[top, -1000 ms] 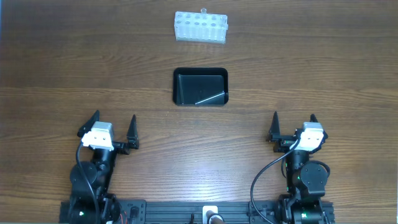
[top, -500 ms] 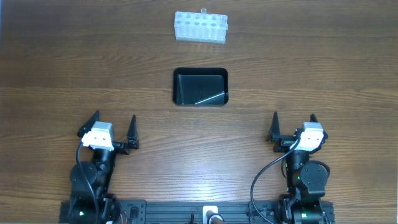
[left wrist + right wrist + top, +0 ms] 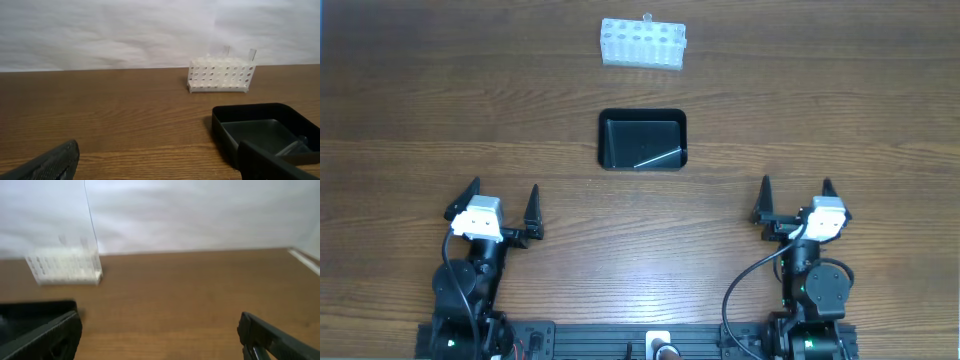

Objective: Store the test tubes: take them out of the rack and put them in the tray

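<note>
One rack (image 3: 642, 44), two tubes (image 3: 251, 54) upright in it; one tray (image 3: 605, 140), one tube (image 3: 660, 158) lying inside. Spread wide, holding nothing: left pincer (image 3: 503, 187), right pincer (image 3: 795, 184).

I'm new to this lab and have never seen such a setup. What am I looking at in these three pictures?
Two robot arms stand at a wooden table. One picture looks down from above; the other two come from cameras on each wrist. The left gripper and right gripper are open and hold nothing. On the table sits a white test tube rack with two upright tubes in it, and nearer the arms a black tray with one test tube lying inside.
</note>
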Controlling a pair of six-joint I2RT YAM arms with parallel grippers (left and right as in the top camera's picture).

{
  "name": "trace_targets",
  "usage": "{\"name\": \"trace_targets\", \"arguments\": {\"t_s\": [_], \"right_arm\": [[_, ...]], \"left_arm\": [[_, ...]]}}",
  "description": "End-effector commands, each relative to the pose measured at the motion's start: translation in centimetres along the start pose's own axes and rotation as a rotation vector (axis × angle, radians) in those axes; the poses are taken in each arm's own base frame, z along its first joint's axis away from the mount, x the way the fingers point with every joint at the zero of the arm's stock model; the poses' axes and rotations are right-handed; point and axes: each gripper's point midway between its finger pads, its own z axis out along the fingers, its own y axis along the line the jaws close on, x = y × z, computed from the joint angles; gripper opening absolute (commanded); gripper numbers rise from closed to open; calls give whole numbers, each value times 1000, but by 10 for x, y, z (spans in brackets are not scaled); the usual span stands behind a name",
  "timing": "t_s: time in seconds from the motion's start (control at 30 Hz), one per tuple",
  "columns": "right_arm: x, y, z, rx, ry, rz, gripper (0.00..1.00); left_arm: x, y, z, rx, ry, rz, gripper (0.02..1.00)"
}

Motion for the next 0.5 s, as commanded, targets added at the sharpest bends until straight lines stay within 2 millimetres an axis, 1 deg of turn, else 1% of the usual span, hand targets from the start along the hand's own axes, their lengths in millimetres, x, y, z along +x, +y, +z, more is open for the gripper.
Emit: {"name": "trace_targets", "arguments": {"t_s": [0.03, 0.17, 0.27, 0.37, 0.4, 0.43, 0.5], "right_arm": [[-17, 2, 10, -4, -7, 15, 985], [-35, 15, 31, -60, 48, 11, 961], [-42, 30, 55, -129, 117, 12, 991], [-44, 50, 86, -192, 188, 11, 993], [-41, 66, 103, -230, 230, 6, 993], [-39, 76, 112, -251, 250, 3, 991], [-33, 103, 131, -306, 293, -7, 991]], "left_arm": [[1, 0, 0, 2, -1, 11, 996], [1, 0, 0, 2, -1, 11, 1000], [1, 0, 0, 1, -1, 11, 1000], [1, 0, 0, 1, -1, 11, 1000], [1, 0, 0, 1, -1, 11, 1000], [1, 0, 0, 1, -1, 11, 1000], [1, 0, 0, 2, -1, 11, 1000]]}}
